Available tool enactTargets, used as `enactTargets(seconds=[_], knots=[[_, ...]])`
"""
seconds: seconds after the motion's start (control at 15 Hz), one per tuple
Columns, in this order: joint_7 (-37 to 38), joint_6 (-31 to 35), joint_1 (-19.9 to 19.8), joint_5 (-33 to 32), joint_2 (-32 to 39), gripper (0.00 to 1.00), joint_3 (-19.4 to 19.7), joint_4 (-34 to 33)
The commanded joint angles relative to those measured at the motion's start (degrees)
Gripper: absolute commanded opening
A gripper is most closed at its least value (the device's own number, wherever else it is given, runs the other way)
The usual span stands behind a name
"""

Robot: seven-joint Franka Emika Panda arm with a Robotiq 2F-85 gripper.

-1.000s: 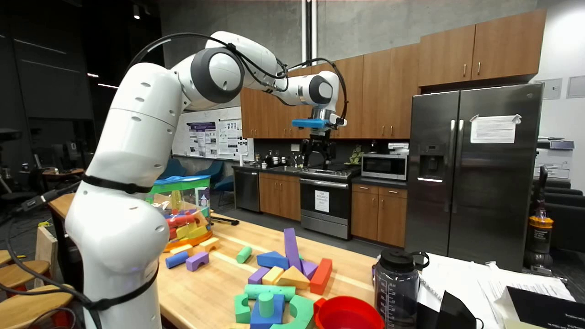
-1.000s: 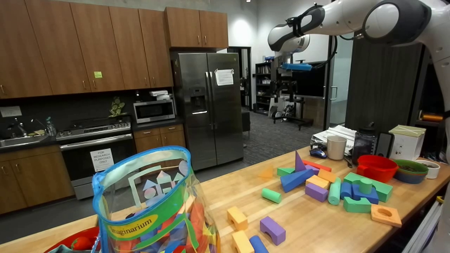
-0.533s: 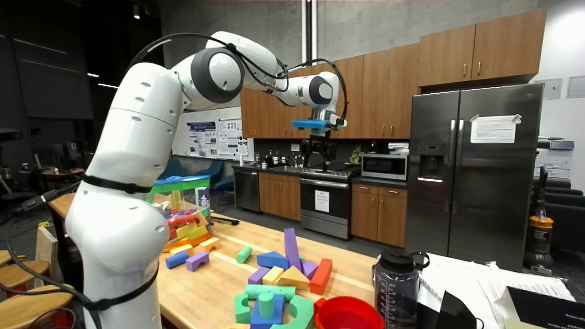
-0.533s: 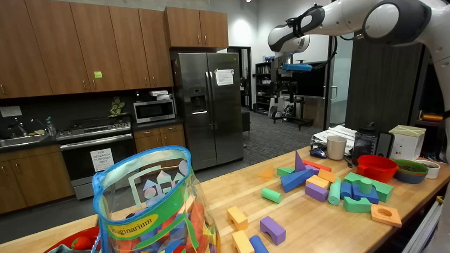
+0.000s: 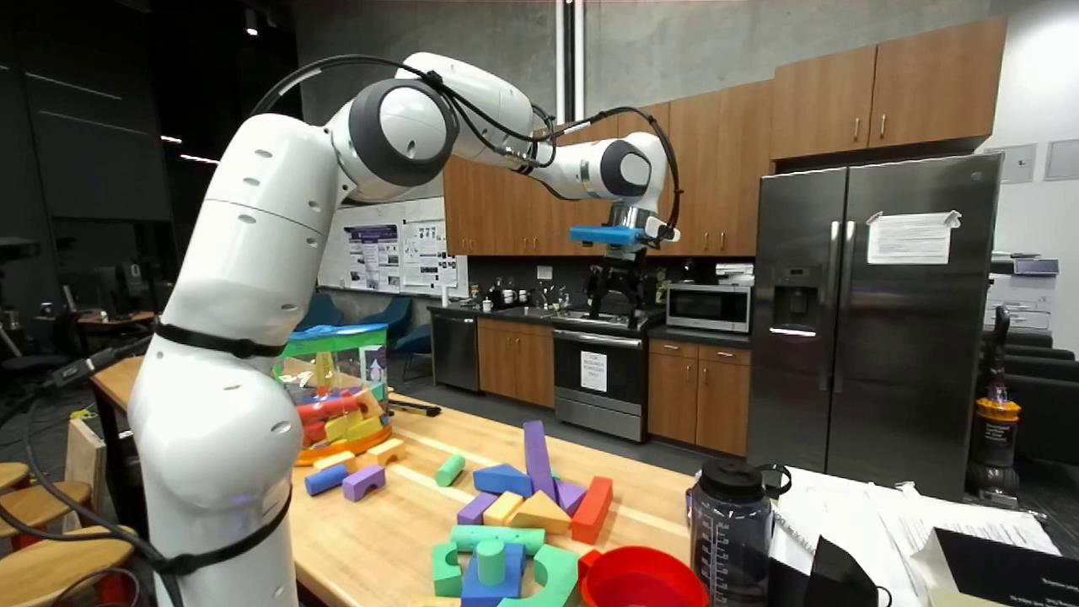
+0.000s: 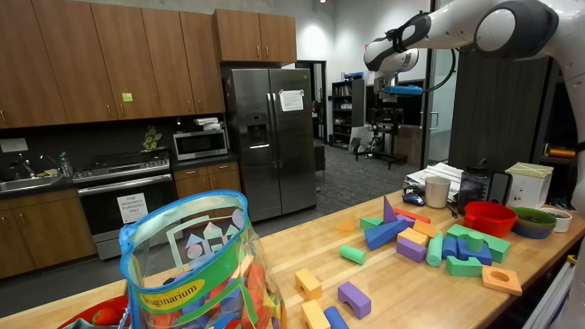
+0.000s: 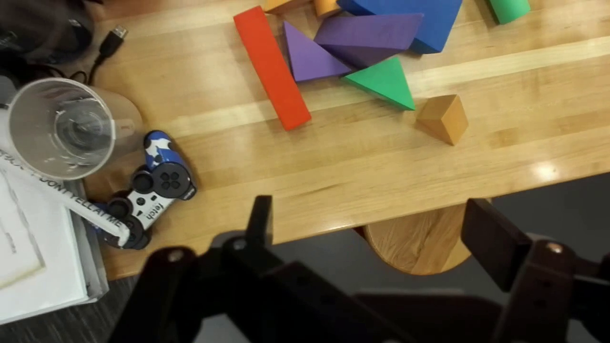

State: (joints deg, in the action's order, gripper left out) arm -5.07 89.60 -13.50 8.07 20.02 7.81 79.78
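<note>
Wrist view: I see my gripper (image 7: pixel 369 224) spread wide; beyond it on the table (image 7: pixel 333 166), an orange block (image 7: pixel 445 119), wedge-shaped and sharp-edged, just beside a green triangle (image 7: pixel 387 82).

A wooden table (image 6: pixel 320 269) carries a clear bag (image 6: pixel 205 274). Near the bag lie two orange blocks (image 6: pixel 309 283), a blue cylinder (image 6: pixel 336 318) and a purple arch (image 6: pixel 355 298). A green cylinder (image 6: pixel 352 254) lies between these and a cluster of blocks (image 6: pixel 412 236); an orange wedge (image 7: pixel 443 119) sits apart. Next to the cluster stands a red bowl (image 6: pixel 490 223), near a bottle (image 5: pixel 732 535). A controller (image 7: pixel 148 202) lies just beside a cup (image 6: pixel 437 192).
</note>
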Motion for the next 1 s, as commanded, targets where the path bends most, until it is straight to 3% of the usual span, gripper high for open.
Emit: enactTargets(seconds=[0.0,0.53,0.93], knots=[[-3.18,3.56,-1.72,-0.94,-3.71,1.0,1.38,8.04],[-3.05,11.91,-1.39,-4.89,-8.95,1.0,2.76,23.04],[-2.74,5.22,-1.29,-5.99,-7.24,1.0,2.86,23.85]])
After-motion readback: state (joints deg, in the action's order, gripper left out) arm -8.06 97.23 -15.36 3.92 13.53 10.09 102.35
